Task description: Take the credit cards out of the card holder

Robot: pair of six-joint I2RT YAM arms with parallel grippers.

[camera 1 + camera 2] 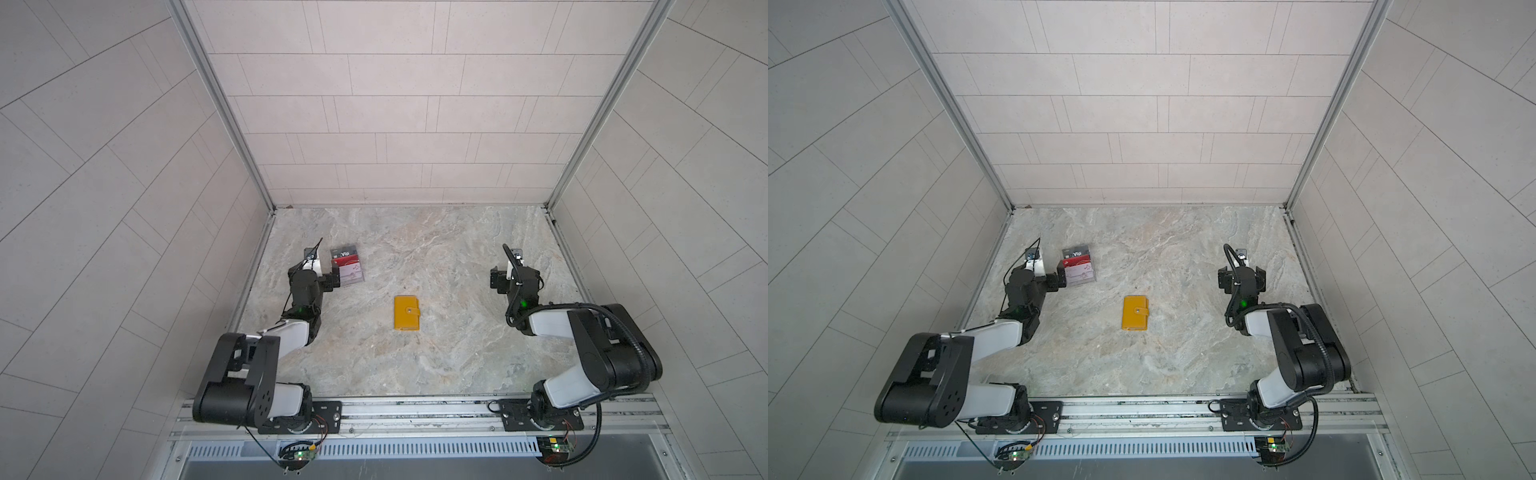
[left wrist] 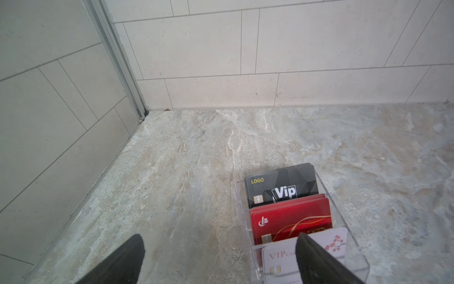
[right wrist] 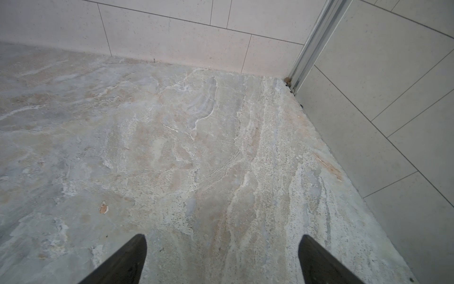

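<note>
Card holder (image 1: 406,313) is noted closed, flat at the middle of the bench (image 1: 457,353), long axis laid near edge to far edge, set between and slightly nearward of left hand (image 2: 219,242) and right hand (image 3: 222,242), both spread wide and empty, left judged marginally closer.

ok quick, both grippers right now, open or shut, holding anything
left gripper: open, holding nothing
right gripper: open, holding nothing
</note>
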